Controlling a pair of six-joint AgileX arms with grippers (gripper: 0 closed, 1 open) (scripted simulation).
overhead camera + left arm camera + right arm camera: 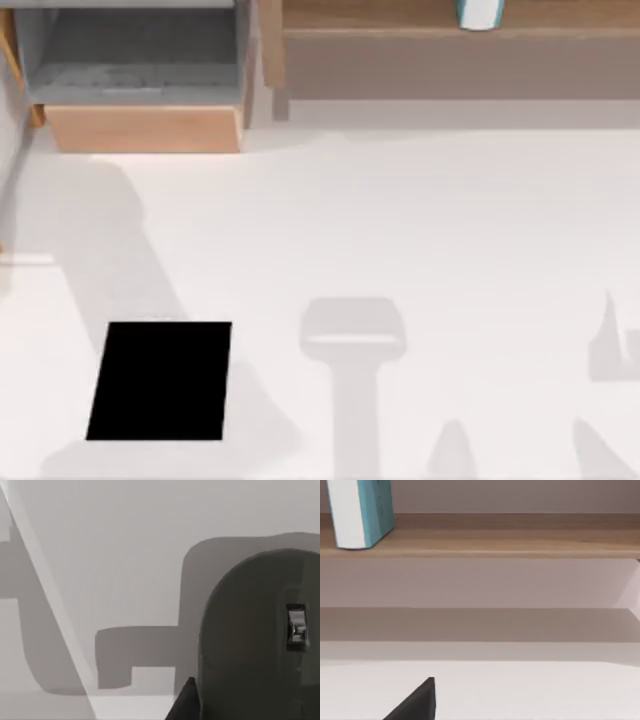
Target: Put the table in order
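- White table (420, 230) fills most of the top view, plain, with arm shadows low in the frame.
- Wooden drawer (140, 128) with grey inside sits open at upper left.
- Light wooden shelf (400, 22) runs along the upper right; a white and teal object (478, 12) stands on it, no readable writing.
- Black square mat (160, 382) lies flat at lower left.
- Left wrist view: dark grey mouse (260, 640) close up on the table.
- Grippers: clenched or released, cannot tell for either.

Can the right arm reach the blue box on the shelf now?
Probably yes: the box stands near the front of the shelf, and only bare table lies before it in the right wrist view.
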